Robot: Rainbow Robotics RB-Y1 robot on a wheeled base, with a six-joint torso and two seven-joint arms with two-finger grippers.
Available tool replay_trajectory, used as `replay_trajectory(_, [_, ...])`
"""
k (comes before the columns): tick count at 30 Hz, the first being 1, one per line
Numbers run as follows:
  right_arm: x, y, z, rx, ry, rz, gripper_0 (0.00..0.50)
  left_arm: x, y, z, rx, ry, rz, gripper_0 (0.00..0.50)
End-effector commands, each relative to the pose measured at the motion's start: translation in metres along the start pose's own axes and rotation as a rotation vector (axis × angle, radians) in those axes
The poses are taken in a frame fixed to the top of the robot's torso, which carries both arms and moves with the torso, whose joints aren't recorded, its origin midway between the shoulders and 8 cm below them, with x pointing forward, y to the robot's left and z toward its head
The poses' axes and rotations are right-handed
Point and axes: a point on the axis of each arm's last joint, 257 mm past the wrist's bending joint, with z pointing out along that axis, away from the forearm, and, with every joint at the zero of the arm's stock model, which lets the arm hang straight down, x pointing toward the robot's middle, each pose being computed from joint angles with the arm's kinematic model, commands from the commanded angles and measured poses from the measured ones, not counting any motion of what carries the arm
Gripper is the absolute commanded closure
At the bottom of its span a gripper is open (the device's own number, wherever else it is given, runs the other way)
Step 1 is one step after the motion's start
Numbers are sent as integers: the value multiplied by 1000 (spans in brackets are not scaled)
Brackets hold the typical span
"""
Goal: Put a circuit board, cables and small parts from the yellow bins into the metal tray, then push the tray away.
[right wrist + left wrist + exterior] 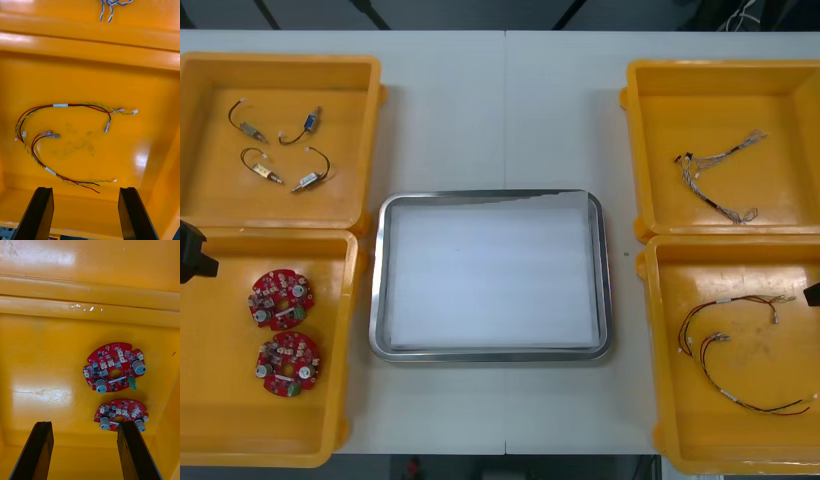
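Over the near left yellow bin (45, 352), the left gripper (84, 425) hangs released above two red circuit boards (112, 362), the right gripper (86, 189) likewise over red and yellow cables (60, 105) in the near right bin (112, 75), while the metal tray (377, 290) between them holds nothing: no step looks done.

We look steeply down from above with the tray (377, 290) at centre. Our right wrist camera hangs close over the cable bin (90, 75) right of the tray, our left close over the board bin (45, 352) left of it; the overhead view shares both.
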Motion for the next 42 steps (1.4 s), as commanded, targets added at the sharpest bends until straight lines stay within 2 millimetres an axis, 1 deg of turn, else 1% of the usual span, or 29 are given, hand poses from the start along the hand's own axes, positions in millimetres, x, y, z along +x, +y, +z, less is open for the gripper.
replay_trajectory(1, [18,1,1,52,15,-182,0,17,-3,19,23,14,43,0])
replay_trajectory(7, [33,12,14,59,18,-343,0,22,-6,29,24,15,42,0])
replay_trajectory(14, [48,31,38,19,29,-473,0,28,-8,43,3,15,59,0])
replay_trajectory(18, [58,37,53,14,41,-490,0,29,-13,53,18,13,40,0])
replay_trajectory(21, [65,39,65,34,56,-506,0,30,-20,63,48,-2,17,0])
replay_trajectory(24, [72,41,75,44,67,-513,0,30,-22,68,52,-14,11,0])
replay_trajectory(28, [80,40,86,45,78,-507,0,29,-23,72,52,-25,-9,0])
replay_trajectory(33, [84,42,103,15,63,-490,0,27,-23,75,55,-32,-40,0])
replay_trajectory(37, [85,42,107,9,56,-497,0,24,-20,76,48,-42,-55,0])
replay_trajectory(42, [95,42,110,3,66,-511,0,22,-21,88,68,-60,-89,0])
